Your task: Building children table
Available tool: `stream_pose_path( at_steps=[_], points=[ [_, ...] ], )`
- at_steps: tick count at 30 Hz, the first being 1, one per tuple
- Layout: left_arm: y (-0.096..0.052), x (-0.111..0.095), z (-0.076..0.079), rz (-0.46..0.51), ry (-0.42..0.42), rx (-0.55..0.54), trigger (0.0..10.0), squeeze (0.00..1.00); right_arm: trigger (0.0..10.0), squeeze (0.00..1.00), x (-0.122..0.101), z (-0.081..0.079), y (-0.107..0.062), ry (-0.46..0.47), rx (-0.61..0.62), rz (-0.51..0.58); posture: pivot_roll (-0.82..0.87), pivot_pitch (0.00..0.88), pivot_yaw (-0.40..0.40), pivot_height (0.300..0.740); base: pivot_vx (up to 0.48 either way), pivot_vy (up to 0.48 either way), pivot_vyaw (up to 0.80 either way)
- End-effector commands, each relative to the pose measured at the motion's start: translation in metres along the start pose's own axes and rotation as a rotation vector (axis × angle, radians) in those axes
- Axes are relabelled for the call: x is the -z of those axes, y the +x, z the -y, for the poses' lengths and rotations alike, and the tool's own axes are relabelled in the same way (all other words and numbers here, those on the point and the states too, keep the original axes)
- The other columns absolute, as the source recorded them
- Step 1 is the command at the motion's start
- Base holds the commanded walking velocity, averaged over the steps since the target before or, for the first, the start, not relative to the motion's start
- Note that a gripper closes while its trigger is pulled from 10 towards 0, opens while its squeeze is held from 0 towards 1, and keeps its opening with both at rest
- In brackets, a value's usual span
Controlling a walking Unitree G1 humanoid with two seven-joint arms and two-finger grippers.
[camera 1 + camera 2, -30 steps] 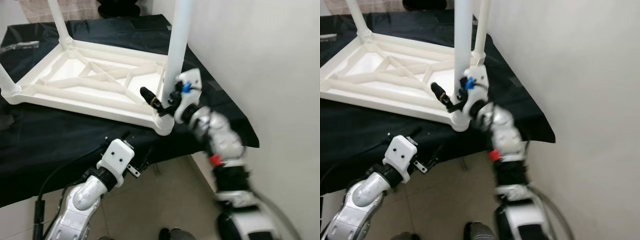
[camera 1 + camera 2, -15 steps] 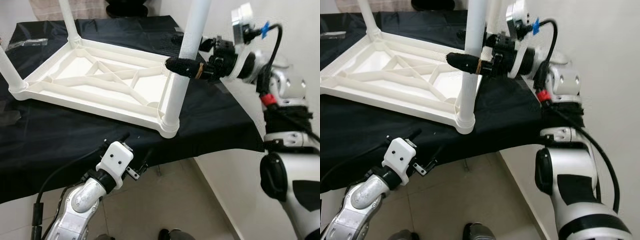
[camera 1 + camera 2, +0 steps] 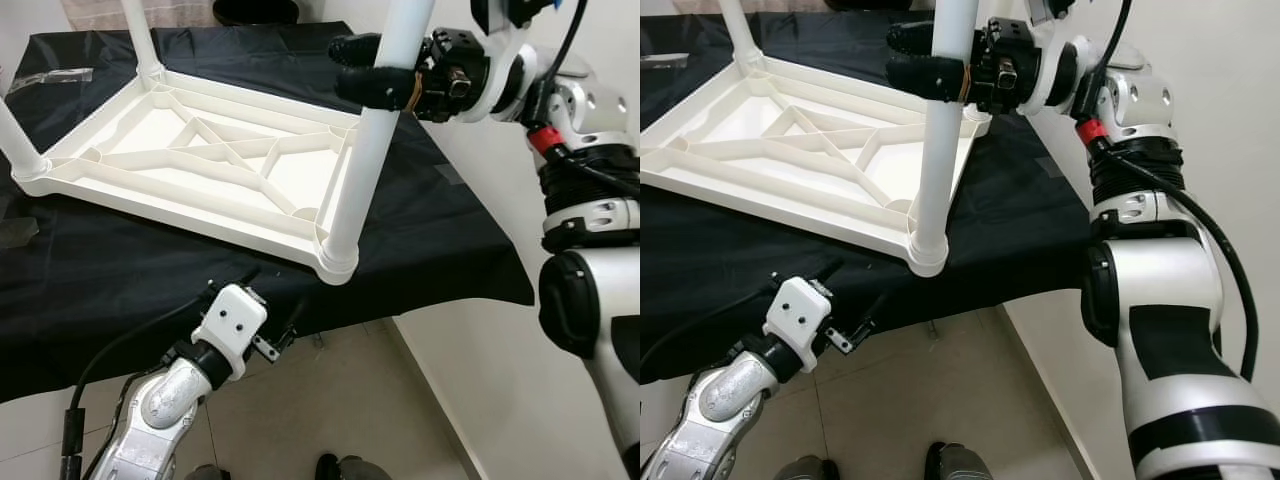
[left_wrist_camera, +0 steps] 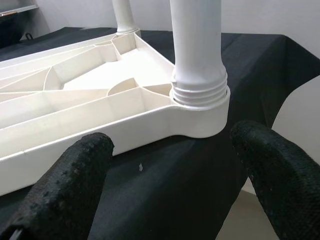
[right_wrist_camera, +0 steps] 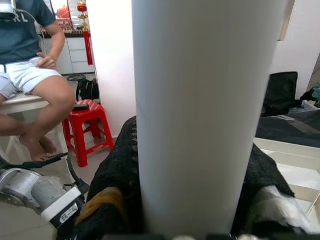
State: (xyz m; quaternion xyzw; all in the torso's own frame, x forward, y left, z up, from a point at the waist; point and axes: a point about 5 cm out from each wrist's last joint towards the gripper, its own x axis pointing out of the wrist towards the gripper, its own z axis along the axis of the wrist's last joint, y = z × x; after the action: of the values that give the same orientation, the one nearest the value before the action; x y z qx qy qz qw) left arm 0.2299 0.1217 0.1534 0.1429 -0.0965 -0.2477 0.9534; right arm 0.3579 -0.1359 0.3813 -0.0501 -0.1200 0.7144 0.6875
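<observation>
I read the upturned children's table point(image 3: 190, 165) as moulded white plastic, smooth with a soft satin sheen. Its near leg point(image 3: 375, 140) is the same plastic, glossier, with fine ribbed rings at the socket point(image 4: 199, 92). The tabletop carries a matt black cloth point(image 3: 130, 270), lightly creased. The right pincer point(image 3: 385, 65) has fingers point(image 3: 365, 85) in a rough, grainy black covering; the left pincer point(image 4: 170, 175) has fingers point(image 4: 65, 185) of the same coarse finish. My arm shells point(image 3: 1170, 300) look glossy white and silver. The floor point(image 3: 330, 420) is smooth pale tile. A glossy red plastic stool point(image 5: 90, 125) stands behind.
</observation>
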Motion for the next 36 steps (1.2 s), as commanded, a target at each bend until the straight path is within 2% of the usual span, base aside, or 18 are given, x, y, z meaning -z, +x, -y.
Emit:
stream_pose_path(
  at_steps=[1,9,10,11,12,13,14,15,16,17,18,20,23,29,30,31,35,36],
  points=[
    [-0.003,0.002,0.004,-0.009,-0.011,0.008,10.0,0.00,0.0,0.00,-0.012,-0.002,0.005,-0.057,-0.049,-0.009,0.01,0.132,-0.104,0.740,0.000,0.000,0.00],
    [-0.002,0.002,0.004,-0.008,-0.013,0.005,10.0,0.00,0.0,0.00,-0.011,0.005,-0.001,-0.091,0.063,-0.074,0.00,0.125,-0.112,0.740,0.000,0.000,0.00],
    [-0.001,0.002,0.005,-0.006,-0.014,0.002,10.0,0.00,0.0,0.00,-0.001,0.016,-0.008,-0.111,0.280,-0.167,-0.02,0.117,-0.134,0.740,0.000,0.000,0.00],
    [-0.001,0.002,0.005,-0.006,-0.014,0.002,10.0,0.00,0.0,0.00,-0.001,0.016,-0.008,-0.111,0.280,-0.167,-0.02,0.117,-0.134,0.740,0.000,0.000,0.00],
    [0.000,0.003,0.006,-0.004,-0.016,-0.002,10.0,0.00,0.0,0.00,0.017,0.035,-0.025,-0.084,0.750,-0.287,-0.03,0.109,-0.151,0.740,0.000,0.000,0.00],
    [0.000,0.003,0.006,-0.004,-0.016,-0.002,10.0,0.00,0.0,0.00,0.017,0.035,-0.025,-0.084,0.750,-0.287,-0.03,0.109,-0.151,0.740,0.000,0.000,0.00],
    [0.000,0.004,0.006,-0.001,-0.015,-0.010,10.0,0.00,0.0,0.00,0.027,0.043,-0.048,-0.173,1.113,-0.359,-0.05,0.103,-0.140,0.740,0.000,0.000,0.00],
    [0.002,0.005,0.005,0.000,-0.013,-0.018,10.0,0.00,0.0,0.00,0.039,0.045,-0.056,-0.166,1.348,-0.310,-0.06,0.087,-0.119,0.740,0.000,0.000,0.00],
    [0.002,0.005,0.005,0.000,-0.013,-0.018,10.0,0.00,0.0,0.00,0.039,0.045,-0.056,-0.166,1.348,-0.310,-0.06,0.087,-0.119,0.740,0.000,0.000,0.00],
    [0.005,0.007,0.005,-0.005,-0.003,-0.022,10.0,0.00,0.0,0.00,0.059,0.045,-0.036,-0.060,1.440,-0.173,-0.05,0.070,-0.115,0.740,0.000,0.000,0.00],
    [0.005,0.007,0.005,-0.005,-0.003,-0.022,10.0,0.00,0.0,0.00,0.059,0.045,-0.036,-0.060,1.440,-0.173,-0.05,0.070,-0.115,0.740,0.000,0.000,0.00],
    [0.006,0.010,0.004,-0.011,0.000,-0.020,10.0,0.00,0.0,0.00,0.070,0.045,-0.003,0.050,1.378,-0.103,-0.05,0.058,-0.118,0.740,0.000,0.000,0.00],
    [0.007,0.013,0.005,-0.015,-0.003,-0.020,10.0,0.00,0.0,0.00,0.071,0.045,0.023,0.135,1.305,-0.051,-0.05,0.046,-0.131,0.740,0.000,0.000,0.00],
    [0.008,0.013,0.004,-0.012,0.002,-0.037,10.0,0.00,0.0,0.00,0.065,0.044,0.050,0.151,1.235,-0.029,-0.05,0.042,-0.148,0.740,0.000,0.000,0.00],
    [0.008,0.012,0.003,-0.010,0.004,-0.042,10.0,0.00,1.5,0.00,0.063,0.043,0.054,0.159,1.217,-0.034,-0.05,0.053,-0.142,0.740,0.000,0.000,0.00],
    [0.008,0.011,0.002,-0.008,0.006,-0.044,10.0,0.00,10.0,0.00,0.062,0.043,0.057,0.173,1.200,-0.036,-0.05,0.056,-0.140,0.740,0.000,0.000,0.00],
    [0.006,0.010,0.001,-0.005,0.007,-0.045,10.0,0.00,10.0,0.00,0.057,0.036,0.065,0.152,1.136,-0.023,-0.04,0.069,-0.134,0.740,0.000,0.000,0.00],
    [0.005,0.010,0.001,-0.005,0.006,-0.043,10.0,0.00,10.0,0.43,0.053,0.031,0.068,0.139,1.042,-0.001,-0.04,0.072,-0.134,0.740,0.000,0.000,0.00]
  ],
)
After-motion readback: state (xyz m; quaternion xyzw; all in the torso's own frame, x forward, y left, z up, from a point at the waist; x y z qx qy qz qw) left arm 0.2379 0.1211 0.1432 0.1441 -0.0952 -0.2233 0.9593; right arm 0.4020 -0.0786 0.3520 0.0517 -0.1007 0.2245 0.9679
